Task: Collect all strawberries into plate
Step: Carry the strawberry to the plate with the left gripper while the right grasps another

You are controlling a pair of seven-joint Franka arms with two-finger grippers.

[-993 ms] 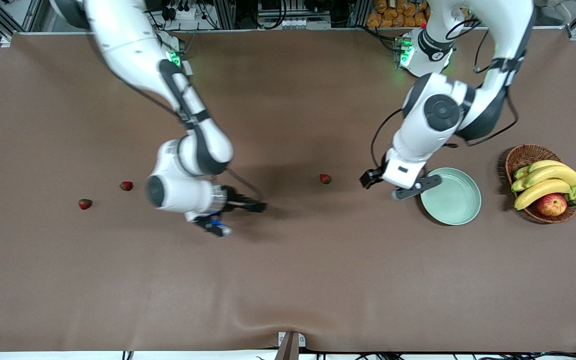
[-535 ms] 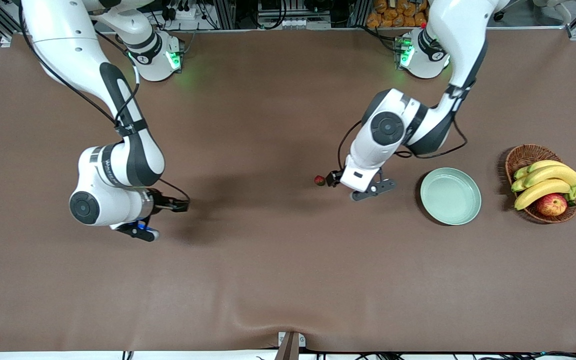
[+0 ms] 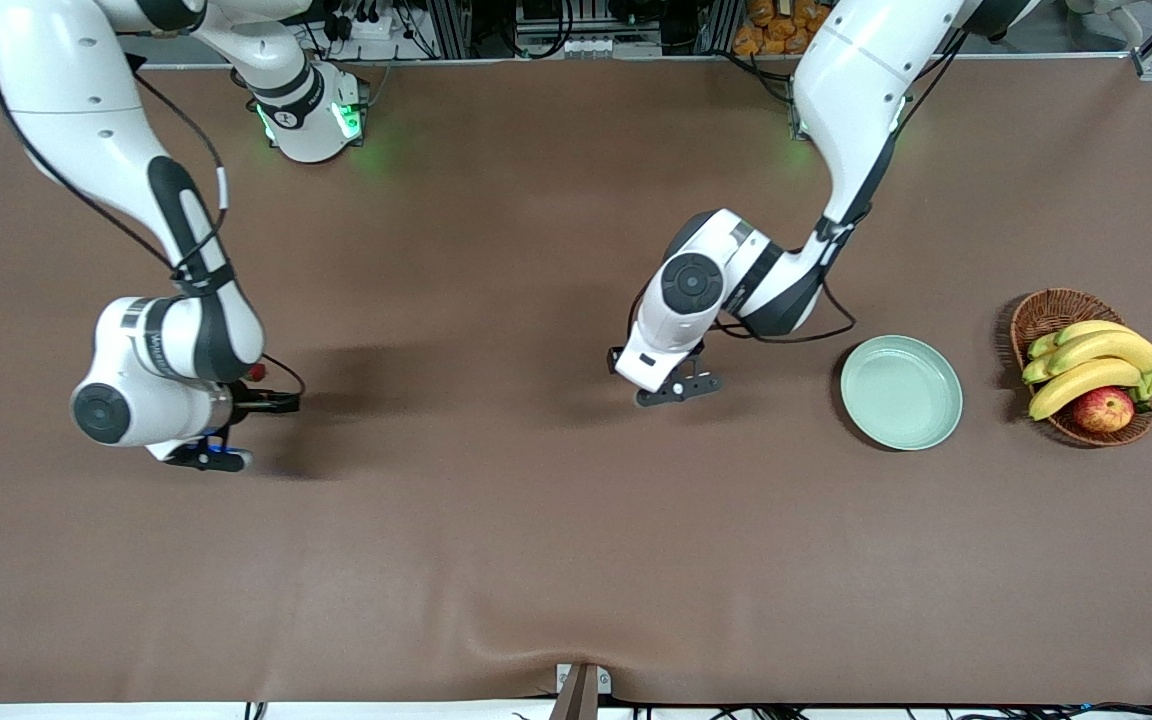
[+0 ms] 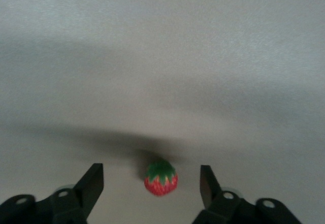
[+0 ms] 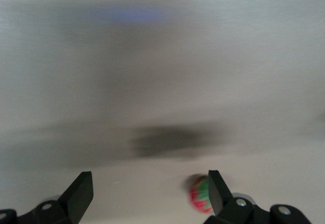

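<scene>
Both arms have swung onto strawberries, left end effector [image 4: 150,183] and right end effector [image 5: 147,191] apparently open and empty, plate [image 3: 936,432] bare.

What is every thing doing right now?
left gripper: open, fingers either side of a strawberry
strawberry: on the table, not gripped
right gripper: open, low over the table
second strawberry: on the table, close to one finger
plate: empty
basket: full of bananas and an apple
</scene>
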